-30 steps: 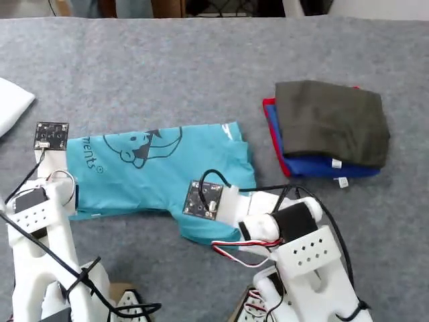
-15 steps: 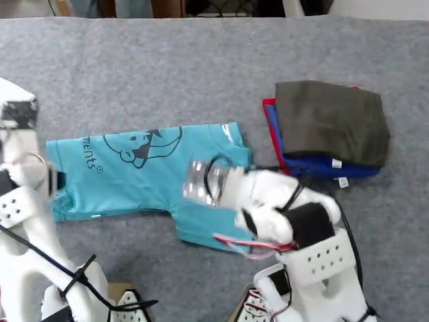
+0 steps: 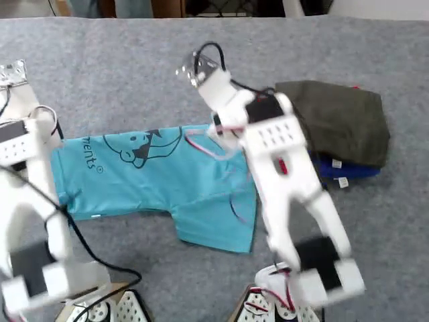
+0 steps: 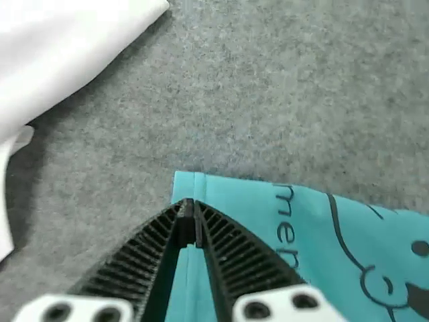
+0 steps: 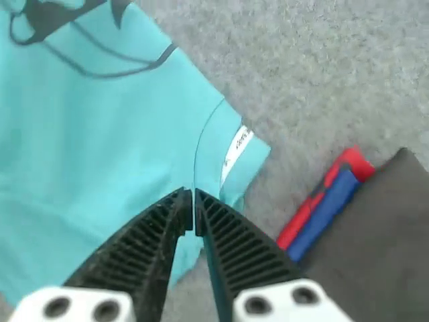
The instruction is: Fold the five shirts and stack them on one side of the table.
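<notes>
Table (image 3: 134,60): grey felt surface that carries both arms and all garments.
Right arm (image 3: 275,147): white, stretched from the near edge across the teal shirt's collar end; its upper links lie between the teal shirt and the stack.
Left arm (image 3: 27,174): white, standing at the teal shirt's hem end.
Teal shirt (image 3: 154,181): lies flat at the table centre, folded in half lengthwise, printed side up. One sleeve points toward the near edge. A dark bear print (image 3: 144,144) and lettering show on the fabric.
Folded stack: sits on the right arm's side of the table, just beside the teal shirt's collar end. An olive shirt (image 3: 335,121) is on top, a blue shirt (image 3: 322,168) is under it, and a red shirt (image 3: 269,107) is at the bottom. Only the edges of the blue and red shirts show.
White cloth (image 4: 67,40): lies on the felt beyond the teal shirt's hem corner, apart from it.
Left gripper (image 4: 188,211): ribbed black jaws are pressed together. The tips sit at the teal shirt's hem corner; they pinch no fabric.
Right gripper (image 5: 193,198): jaws are closed together over the teal shirt, beside the collar seam.
Neck label (image 5: 236,144): white tag inside the collar, near the right gripper's tips.
</notes>
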Motion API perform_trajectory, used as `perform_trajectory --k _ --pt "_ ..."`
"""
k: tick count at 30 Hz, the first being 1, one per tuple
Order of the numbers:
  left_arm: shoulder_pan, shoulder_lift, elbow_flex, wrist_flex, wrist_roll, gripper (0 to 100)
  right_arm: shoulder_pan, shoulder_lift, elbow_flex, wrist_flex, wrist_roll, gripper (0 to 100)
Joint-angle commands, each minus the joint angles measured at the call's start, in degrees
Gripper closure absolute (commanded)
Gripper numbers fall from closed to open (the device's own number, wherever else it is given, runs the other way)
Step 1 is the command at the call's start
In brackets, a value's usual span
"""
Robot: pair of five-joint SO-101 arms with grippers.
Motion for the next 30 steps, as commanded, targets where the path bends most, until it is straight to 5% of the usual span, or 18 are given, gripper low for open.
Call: perform_trajectory --k 1,5,12,22,30 --pt "0.31 8.88 -1.71 -10.02 1.14 97 0.97 13.41 -11.91 -0.97 -1.67 98.4" --pt "-0.04 15.65 -1.71 -15.38 0.26 97 2.11 27.65 -20.26 -0.70 -1.67 98.4" --pt "0.13 18.73 -1.27 -16.00 -14.68 97 7.65 43.82 -34.95 1.76 -1.58 98.5" --pt "-0.13 17.93 -1.71 -15.65 -16.09 97 6.42 49.19 -56.92 17.41 0.18 98.5" --pt "0.57 -2.11 -1.63 0.88 -15.74 97 5.71 49.36 -70.81 28.66 3.96 98.5"
